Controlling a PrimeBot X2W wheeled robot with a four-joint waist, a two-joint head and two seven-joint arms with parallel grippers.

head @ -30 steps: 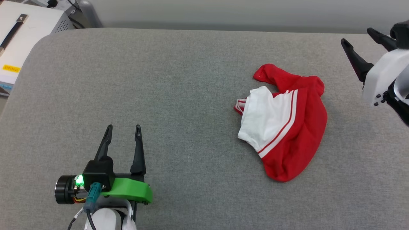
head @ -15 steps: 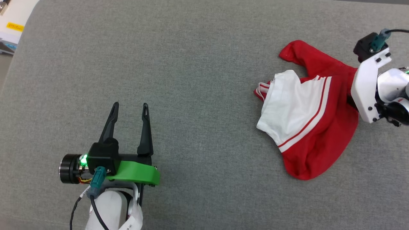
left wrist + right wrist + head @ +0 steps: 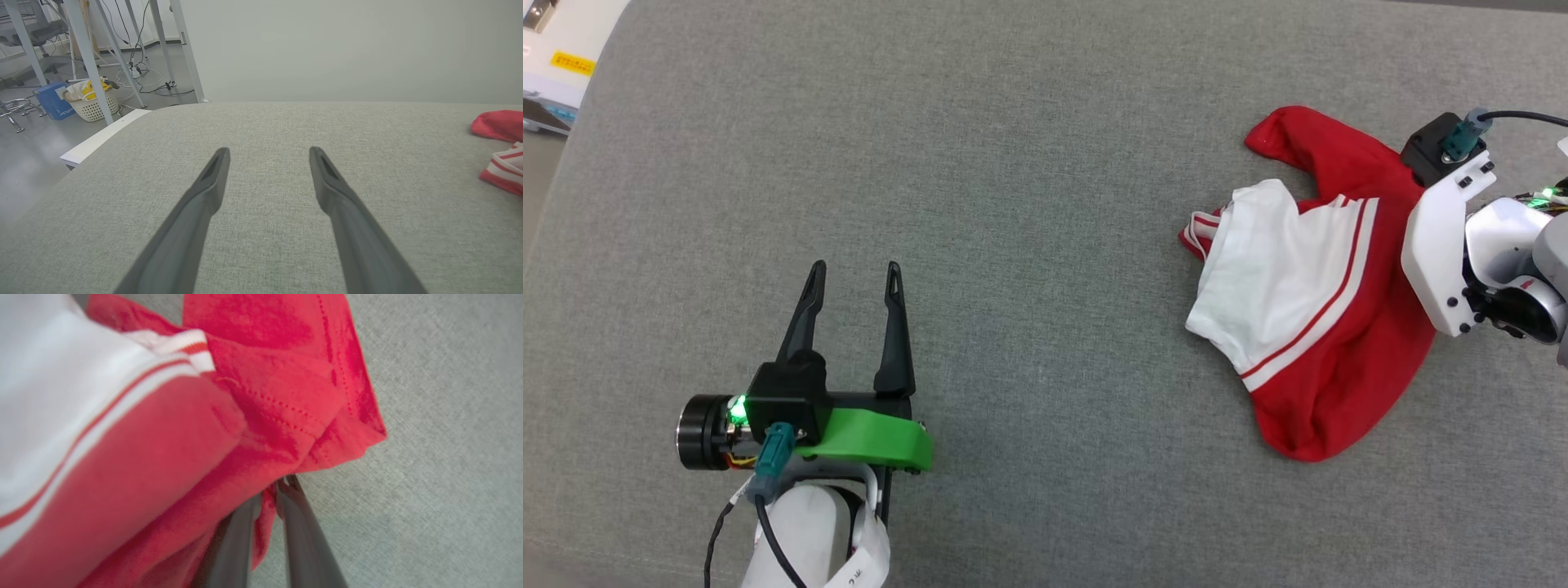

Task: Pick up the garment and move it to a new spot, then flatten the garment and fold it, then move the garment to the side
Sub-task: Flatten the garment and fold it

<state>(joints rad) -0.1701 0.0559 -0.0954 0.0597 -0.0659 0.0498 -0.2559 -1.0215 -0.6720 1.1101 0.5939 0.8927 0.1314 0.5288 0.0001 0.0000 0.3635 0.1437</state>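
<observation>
Spreading across nearly the whole head view, the wide grey woven-fabric tabletop [image 3: 1013, 163] gives a soft, flat bed for the work. The garment [image 3: 1347, 359], a crumpled red soft-fabric T-shirt with a white short sleeve and red-and-white striped trim, lies in a loose heap at the right of the frame. Its sleeve is uppermost and its red body is bunched toward the lower right. Heaped like that it cannot be flattened where it lies, so the pick-up appears to be the step in hand.

The right gripper [image 3: 271, 490], below its white-cased wrist at the right edge of the head view, meets the heap's upper right side, likely because a free red edge offers itself there. At the bottom centre of the right wrist view its two dark fingers stand almost together, a thin fold of red cloth pinched between them.

The left gripper [image 3: 856, 268], on its green bracket at the lower left, sits well apart from the shirt. Its fingers are spread wide and hold nothing, probably parked clear for the flattening to come.
</observation>
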